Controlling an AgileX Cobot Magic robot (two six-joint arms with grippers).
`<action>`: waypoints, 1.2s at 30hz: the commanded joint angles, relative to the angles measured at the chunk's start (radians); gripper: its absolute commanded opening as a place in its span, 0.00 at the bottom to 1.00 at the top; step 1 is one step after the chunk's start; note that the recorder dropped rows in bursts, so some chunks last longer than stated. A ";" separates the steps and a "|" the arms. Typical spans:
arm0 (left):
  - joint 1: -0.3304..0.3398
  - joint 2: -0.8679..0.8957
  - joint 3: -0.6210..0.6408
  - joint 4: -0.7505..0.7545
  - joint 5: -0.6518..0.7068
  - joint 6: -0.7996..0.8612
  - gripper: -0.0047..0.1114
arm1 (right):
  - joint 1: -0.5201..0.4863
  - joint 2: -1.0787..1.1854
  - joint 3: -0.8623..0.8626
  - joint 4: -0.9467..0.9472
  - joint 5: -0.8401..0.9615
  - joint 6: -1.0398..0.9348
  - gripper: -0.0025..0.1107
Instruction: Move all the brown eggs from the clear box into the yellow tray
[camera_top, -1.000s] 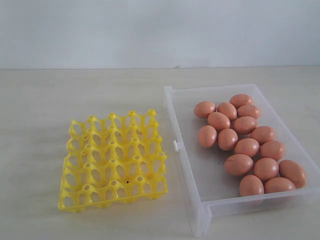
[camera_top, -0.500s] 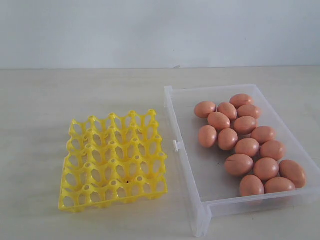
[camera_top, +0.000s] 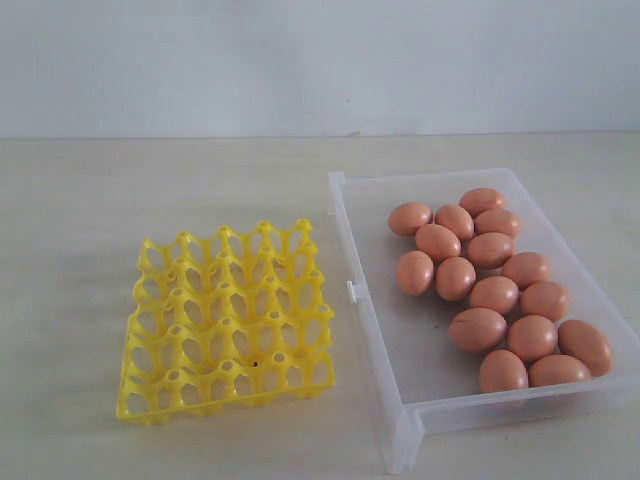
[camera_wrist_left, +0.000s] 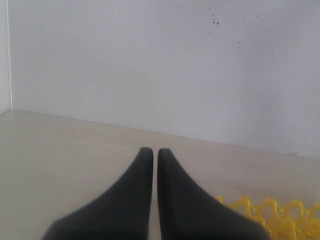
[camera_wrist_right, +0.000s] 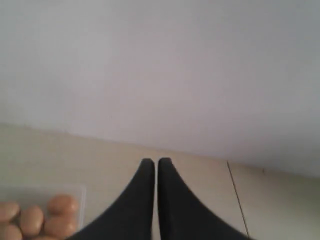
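My left gripper (camera_wrist_left: 155, 150) and right gripper (camera_wrist_right: 156, 160) sit clenched empty; seemingly sixteen orange-brown oval eggs (camera_top: 477, 329) occupy the clear plastic box (camera_top: 352, 250), yellow lattice tray (camera_top: 228, 320) bare.

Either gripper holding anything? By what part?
Nothing held. The left gripper and right gripper are both shut and empty; the eggs lie in the box.
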 joint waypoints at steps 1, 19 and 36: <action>-0.002 -0.002 0.003 -0.009 -0.003 -0.009 0.07 | -0.007 0.223 -0.176 0.057 0.334 -0.077 0.02; -0.002 -0.002 0.003 -0.009 -0.002 -0.009 0.07 | 0.303 0.930 -0.182 0.362 0.238 -0.037 0.07; -0.002 -0.002 0.003 -0.009 -0.004 -0.009 0.07 | 0.300 1.013 -0.182 0.345 0.189 0.150 0.56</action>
